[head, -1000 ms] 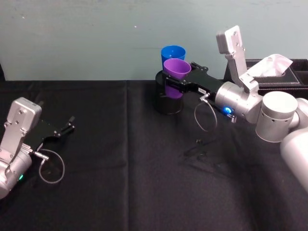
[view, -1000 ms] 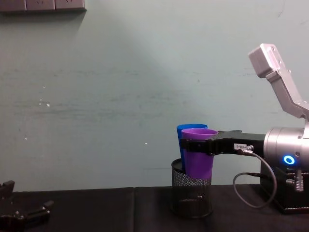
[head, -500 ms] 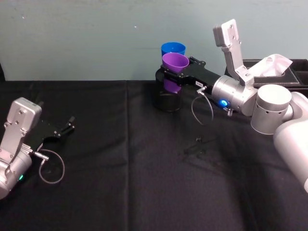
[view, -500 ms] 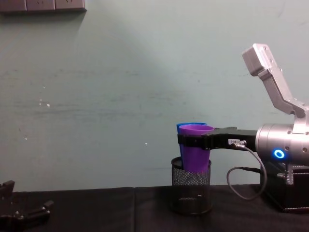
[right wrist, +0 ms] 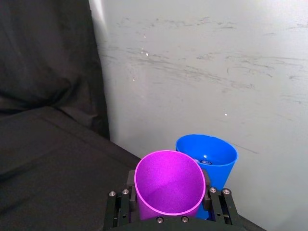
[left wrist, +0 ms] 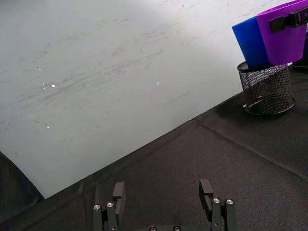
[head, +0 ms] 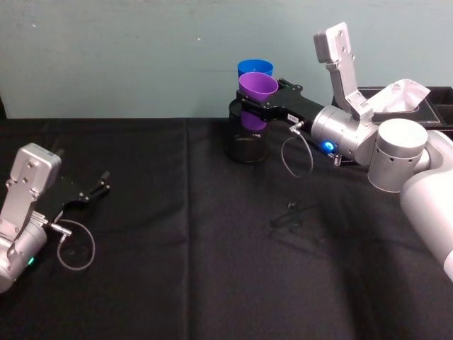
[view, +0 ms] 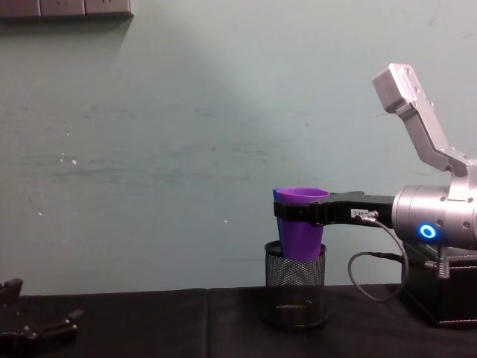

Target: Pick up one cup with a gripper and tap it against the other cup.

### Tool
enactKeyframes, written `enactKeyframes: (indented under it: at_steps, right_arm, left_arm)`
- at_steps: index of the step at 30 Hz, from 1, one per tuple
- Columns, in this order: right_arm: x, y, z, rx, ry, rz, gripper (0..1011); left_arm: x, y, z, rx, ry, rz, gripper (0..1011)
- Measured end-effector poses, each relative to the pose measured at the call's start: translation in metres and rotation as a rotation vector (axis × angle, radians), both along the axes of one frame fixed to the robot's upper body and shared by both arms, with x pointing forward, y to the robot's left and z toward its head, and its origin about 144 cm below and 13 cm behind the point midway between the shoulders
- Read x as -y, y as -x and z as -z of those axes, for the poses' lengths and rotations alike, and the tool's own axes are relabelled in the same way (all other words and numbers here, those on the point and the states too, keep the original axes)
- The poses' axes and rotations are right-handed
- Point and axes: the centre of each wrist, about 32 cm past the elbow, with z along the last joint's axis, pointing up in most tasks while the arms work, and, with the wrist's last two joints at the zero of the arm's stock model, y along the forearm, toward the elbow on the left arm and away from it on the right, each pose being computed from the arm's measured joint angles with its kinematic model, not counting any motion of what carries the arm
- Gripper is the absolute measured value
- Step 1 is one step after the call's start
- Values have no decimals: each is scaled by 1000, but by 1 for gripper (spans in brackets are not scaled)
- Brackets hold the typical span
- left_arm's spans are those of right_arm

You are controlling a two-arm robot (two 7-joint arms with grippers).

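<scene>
At the back of the black table (head: 177, 269), the flat fingers (view: 292, 212) of the right gripper (head: 253, 106) clamp the purple cup (head: 257, 88) just under its rim. The cup is upright and off the table, its base about level with the rim of the black mesh pen holder (head: 245, 145). The blue cup (head: 255, 67) stands on top of that holder right behind the purple one, rims close together; contact is unclear. The left gripper (left wrist: 162, 192) is parked low near the table's left edge, fingers apart, holding nothing.
</scene>
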Motion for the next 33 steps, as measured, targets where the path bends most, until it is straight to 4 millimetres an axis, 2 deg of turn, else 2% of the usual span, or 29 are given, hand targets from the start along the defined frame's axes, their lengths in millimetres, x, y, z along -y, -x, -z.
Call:
enactKeyframes:
  at_steps: [33]
  right_arm:
    - [0,0,0,-1,2,-1,738]
  left_arm:
    - [0,0,0,0,0,0,1000]
